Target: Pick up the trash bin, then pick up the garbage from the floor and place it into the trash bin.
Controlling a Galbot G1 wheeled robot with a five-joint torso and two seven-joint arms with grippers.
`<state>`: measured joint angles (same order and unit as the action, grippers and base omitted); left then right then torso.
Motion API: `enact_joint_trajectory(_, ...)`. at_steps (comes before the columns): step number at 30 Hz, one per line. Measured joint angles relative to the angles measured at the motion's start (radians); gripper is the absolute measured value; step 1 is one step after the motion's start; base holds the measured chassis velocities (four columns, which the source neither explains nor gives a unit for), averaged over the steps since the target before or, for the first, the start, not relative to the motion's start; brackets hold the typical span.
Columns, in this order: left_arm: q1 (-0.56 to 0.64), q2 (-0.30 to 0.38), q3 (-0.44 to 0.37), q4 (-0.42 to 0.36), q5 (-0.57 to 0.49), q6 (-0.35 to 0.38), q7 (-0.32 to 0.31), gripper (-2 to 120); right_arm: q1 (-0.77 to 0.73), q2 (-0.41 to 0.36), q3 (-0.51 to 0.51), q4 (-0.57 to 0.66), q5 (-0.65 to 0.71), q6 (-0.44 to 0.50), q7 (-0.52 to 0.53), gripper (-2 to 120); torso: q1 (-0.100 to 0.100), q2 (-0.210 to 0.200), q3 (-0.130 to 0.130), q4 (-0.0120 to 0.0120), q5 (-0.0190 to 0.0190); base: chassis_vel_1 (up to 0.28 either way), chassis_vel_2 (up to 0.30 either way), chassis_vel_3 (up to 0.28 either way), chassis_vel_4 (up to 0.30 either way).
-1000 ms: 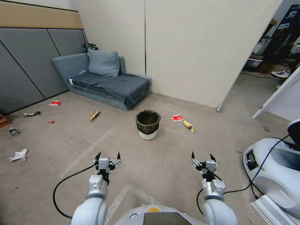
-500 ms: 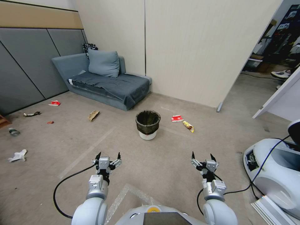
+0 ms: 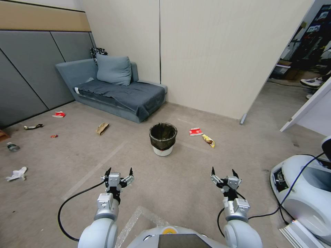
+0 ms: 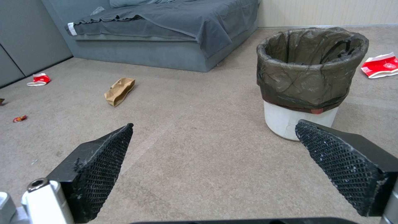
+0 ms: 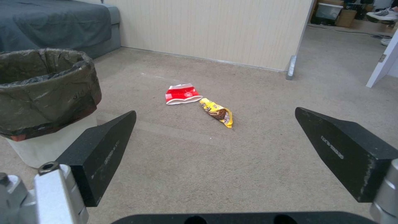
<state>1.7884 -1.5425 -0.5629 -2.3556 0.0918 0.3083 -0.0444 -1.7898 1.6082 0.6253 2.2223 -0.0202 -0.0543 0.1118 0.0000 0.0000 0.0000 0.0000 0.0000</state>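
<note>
The trash bin (image 3: pixel 163 138) stands upright on the carpet ahead of me, white below with a dark liner over its rim; it also shows as the bin (image 4: pixel 307 77) and the bin (image 5: pixel 43 99). Garbage lies around it: a red-and-white packet (image 3: pixel 195 131) and yellow wrapper (image 3: pixel 208 140) to its right, a brown paper bag (image 3: pixel 102 128), another red packet (image 3: pixel 59 114), a bottle (image 3: pixel 12 147) and white tissue (image 3: pixel 15 174) to the left. My left gripper (image 3: pixel 119 171) and right gripper (image 3: pixel 223 172) hang open and empty, well short of the bin.
A grey sofa (image 3: pixel 113 91) with a cushion stands against the back wall behind the bin. A white machine (image 3: pixel 307 193) with black cables sits at my right. A doorway opens at the far right. Small dark litter (image 3: pixel 32 126) lies by the left wall.
The whole picture has shifted slightly, floor things drifting outward and down, so the camera has moved. Both grippers hold the same open pose.
</note>
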Motion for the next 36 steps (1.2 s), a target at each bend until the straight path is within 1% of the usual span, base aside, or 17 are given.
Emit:
enact_joint_trajectory(8,-0.002,-0.004,0.004,-0.001,-0.001,0.000,0.001,100,-0.002,0.000,0.000,0.001,0.000,0.001,0.005,100,0.000,0.000,0.000,0.0000,0.0000,-0.021,0.015,0.007,-0.019)
enact_joint_trajectory(21,-0.002,-0.001,-0.017,-0.004,-0.018,-0.002,0.006,100,-0.001,0.000,-0.001,0.000,-0.009,0.005,0.007,100,0.000,0.000,0.000,0.0001,-0.0001,-0.055,0.054,0.064,-0.051)
enact_joint_trajectory(36,-0.005,-0.001,-0.019,0.000,-0.020,-0.002,0.008,100,0.000,0.000,-0.001,-0.008,-0.013,0.008,0.004,100,0.000,0.000,0.000,0.0000,-0.0001,-0.090,0.091,0.097,-0.090)
